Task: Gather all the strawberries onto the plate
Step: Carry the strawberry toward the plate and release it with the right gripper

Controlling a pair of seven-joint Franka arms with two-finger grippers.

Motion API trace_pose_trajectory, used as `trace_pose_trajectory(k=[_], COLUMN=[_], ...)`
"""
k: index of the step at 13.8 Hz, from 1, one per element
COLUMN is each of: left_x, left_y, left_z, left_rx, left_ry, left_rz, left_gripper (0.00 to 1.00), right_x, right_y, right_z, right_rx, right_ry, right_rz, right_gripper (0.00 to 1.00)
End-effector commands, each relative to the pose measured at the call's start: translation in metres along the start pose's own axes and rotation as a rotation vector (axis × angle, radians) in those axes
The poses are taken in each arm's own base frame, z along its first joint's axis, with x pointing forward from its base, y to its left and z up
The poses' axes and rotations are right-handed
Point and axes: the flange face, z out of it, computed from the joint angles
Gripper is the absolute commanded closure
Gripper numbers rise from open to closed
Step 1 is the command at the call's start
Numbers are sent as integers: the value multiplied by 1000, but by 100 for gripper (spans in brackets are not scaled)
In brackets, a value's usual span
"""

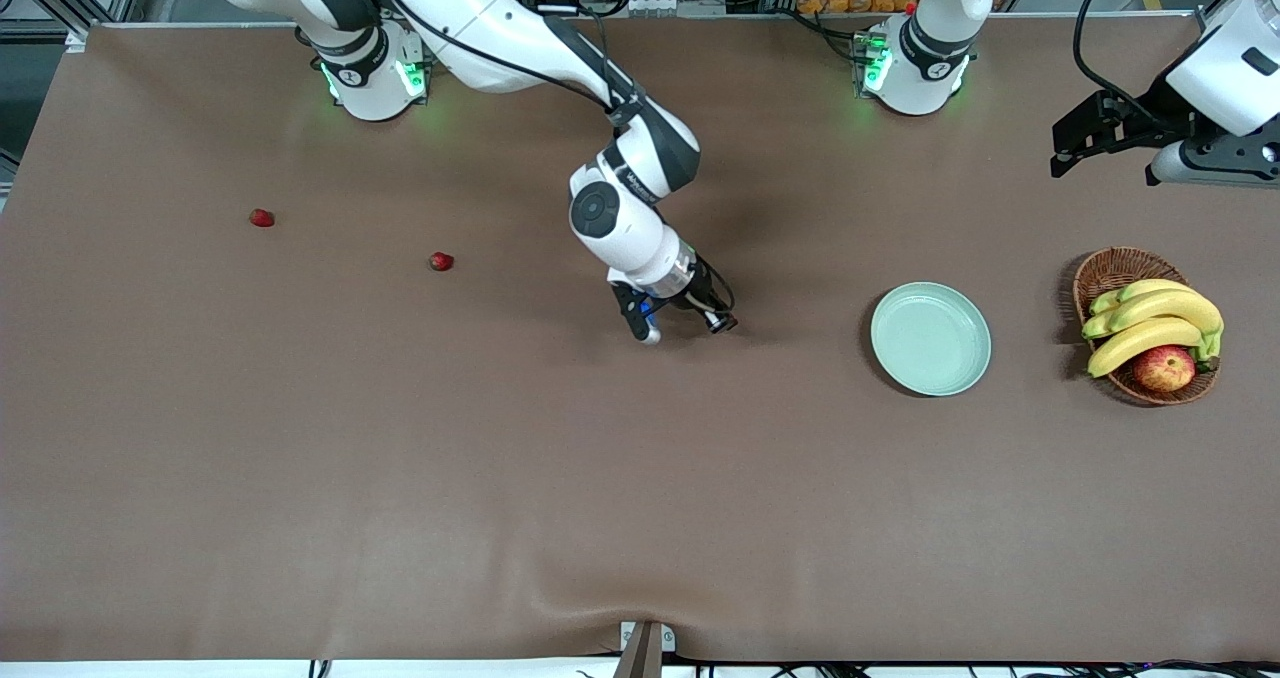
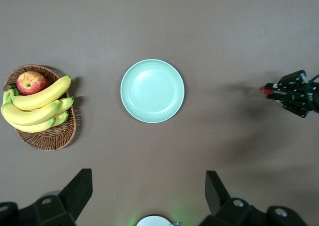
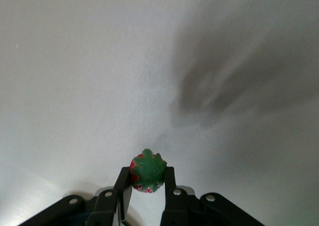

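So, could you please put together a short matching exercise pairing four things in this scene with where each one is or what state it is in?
Column one:
1. plate
2. apple
3. right gripper
4. left gripper

Column two:
A. in the wicker basket, beside the bananas
B. shut on a strawberry, above the bare table
C. open, waiting high over the table near the plate
D. on the table with nothing in it

Pairs: 1-D, 2-A, 3-B, 4-C
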Motion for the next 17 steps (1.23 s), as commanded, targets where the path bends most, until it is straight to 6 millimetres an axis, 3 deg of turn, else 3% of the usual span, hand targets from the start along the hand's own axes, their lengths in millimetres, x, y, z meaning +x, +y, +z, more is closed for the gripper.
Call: trace_pose_trajectory(k=[1, 2, 3, 5, 7, 11, 13, 17], left_x=[10, 12, 14, 22, 30, 40, 51, 53], left_y=[-3, -4, -3, -3, -2, 9, 10, 18], left_z=[5, 7, 10, 11, 11, 17, 23, 19], left_rx=[-27, -28, -29, -37, -49, -55, -61, -70], left_ry=[-1, -6, -10, -3, 1, 9, 14, 32], left_rz=[10, 10, 11, 13, 19, 39, 44, 58], left_gripper=[0, 0, 0, 0, 0, 0, 0, 0], right_x=[-15, -15, -14, -15, -3, 56, 77, 145], right_y=[2, 2, 3, 0, -8, -40, -44, -50], right_z=[15, 15, 15, 12, 1, -54, -75, -136], right_rx=[35, 35, 29, 27, -40, -235, -320, -460], right_ry=[-13, -13, -7, 8, 25, 87, 85, 77], right_rz=[38, 35, 23, -21, -40, -98, -241, -369], right_gripper=[50, 22, 0, 0, 0, 0, 0, 0])
